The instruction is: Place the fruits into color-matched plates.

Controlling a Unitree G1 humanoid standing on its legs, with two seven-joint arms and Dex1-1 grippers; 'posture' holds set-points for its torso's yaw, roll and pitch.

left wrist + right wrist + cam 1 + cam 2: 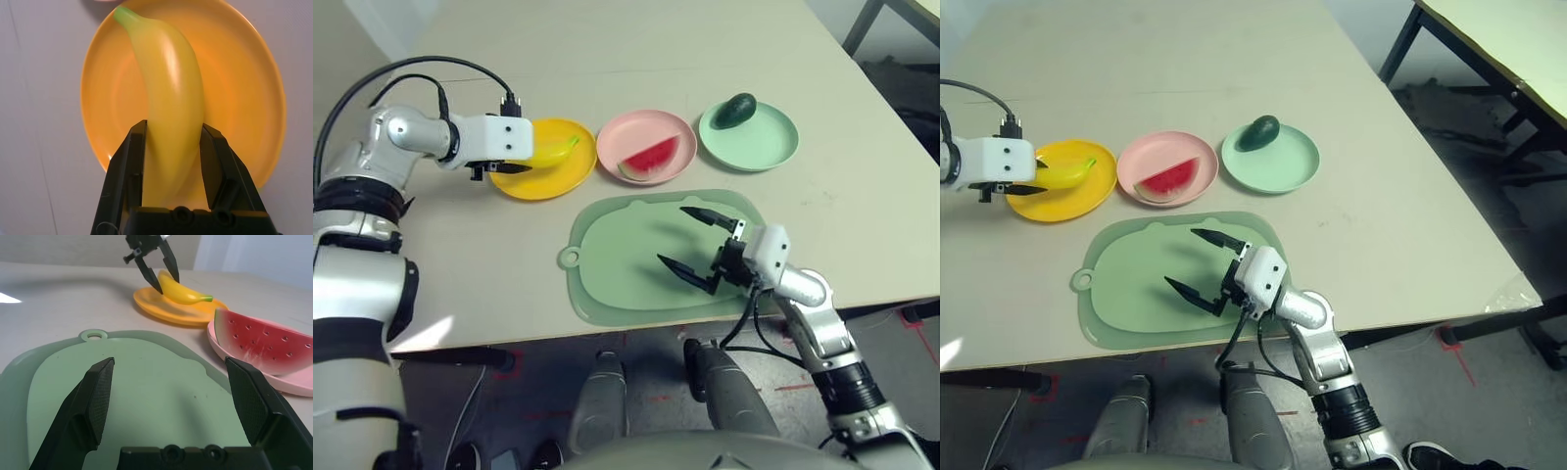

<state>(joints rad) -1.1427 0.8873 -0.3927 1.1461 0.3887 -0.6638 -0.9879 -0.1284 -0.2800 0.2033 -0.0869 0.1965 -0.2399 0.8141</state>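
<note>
Banana (171, 112) lies lengthwise between jaws, stem outward.

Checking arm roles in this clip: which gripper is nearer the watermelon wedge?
Right, narrowly. The left gripper sits at the banana on the yellow plate, farther from the watermelon wedge. The right gripper hangs open over the cutting mat, nearer the robot.

Cutting mat (636, 259) bare beneath right hand (697, 247); plates (646, 145) in row beyond, each occupied.
</note>
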